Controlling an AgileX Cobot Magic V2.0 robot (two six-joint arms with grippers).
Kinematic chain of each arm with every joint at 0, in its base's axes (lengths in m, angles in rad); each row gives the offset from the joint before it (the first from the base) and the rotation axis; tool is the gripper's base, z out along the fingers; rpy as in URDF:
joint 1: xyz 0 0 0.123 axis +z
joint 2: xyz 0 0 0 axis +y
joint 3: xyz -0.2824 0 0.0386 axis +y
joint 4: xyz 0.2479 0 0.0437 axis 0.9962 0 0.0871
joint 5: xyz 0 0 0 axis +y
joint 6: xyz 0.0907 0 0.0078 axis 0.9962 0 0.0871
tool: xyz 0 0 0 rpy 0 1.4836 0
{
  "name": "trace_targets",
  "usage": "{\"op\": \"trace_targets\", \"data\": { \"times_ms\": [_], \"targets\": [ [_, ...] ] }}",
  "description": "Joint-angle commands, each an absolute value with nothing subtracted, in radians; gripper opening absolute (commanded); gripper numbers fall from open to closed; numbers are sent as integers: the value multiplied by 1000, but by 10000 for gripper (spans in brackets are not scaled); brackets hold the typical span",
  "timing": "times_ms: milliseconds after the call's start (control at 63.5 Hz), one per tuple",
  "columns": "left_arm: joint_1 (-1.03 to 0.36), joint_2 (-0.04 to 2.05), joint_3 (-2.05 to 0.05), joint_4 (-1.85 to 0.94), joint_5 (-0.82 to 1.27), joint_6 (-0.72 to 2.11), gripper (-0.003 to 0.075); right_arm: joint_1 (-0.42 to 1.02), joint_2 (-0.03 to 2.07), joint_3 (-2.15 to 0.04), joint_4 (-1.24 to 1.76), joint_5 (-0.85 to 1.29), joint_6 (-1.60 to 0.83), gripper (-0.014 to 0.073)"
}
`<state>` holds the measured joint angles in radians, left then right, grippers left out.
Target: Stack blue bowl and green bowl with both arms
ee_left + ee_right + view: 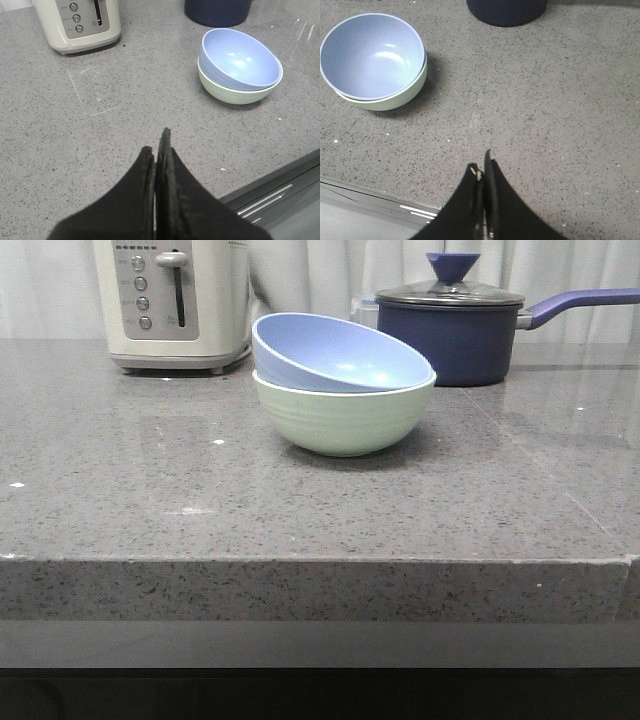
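Observation:
The blue bowl (335, 355) rests tilted inside the green bowl (340, 420) at the middle of the grey stone counter. Both wrist views show the same pair: blue bowl (239, 59) in green bowl (235, 94), and blue bowl (370, 55) in green bowl (385, 102). My left gripper (156, 142) is shut and empty, held above the counter near its front edge, well apart from the bowls. My right gripper (482, 165) is likewise shut and empty near the front edge. Neither arm shows in the front view.
A cream toaster (175, 300) stands at the back left. A dark navy lidded saucepan (455, 325) sits just behind the bowls at the back right, its handle pointing right. The counter's front edge (320, 562) runs across the front view.

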<state>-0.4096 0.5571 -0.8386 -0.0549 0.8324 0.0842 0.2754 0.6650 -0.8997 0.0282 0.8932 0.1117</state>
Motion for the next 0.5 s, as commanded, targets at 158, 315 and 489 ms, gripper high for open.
{"op": "trace_targets", "data": {
  "times_ms": [158, 315, 489],
  "targets": [
    [-409, 533, -832, -62, 729, 75, -20, 273, 663, -922, 29, 819, 114, -54],
    [-303, 413, -697, -44, 579, 75, -20, 273, 663, -922, 29, 818, 114, -54],
    [-150, 192, -439, -46, 360, 75, -20, 273, 663, -922, 29, 818, 114, -54]
  ]
}}
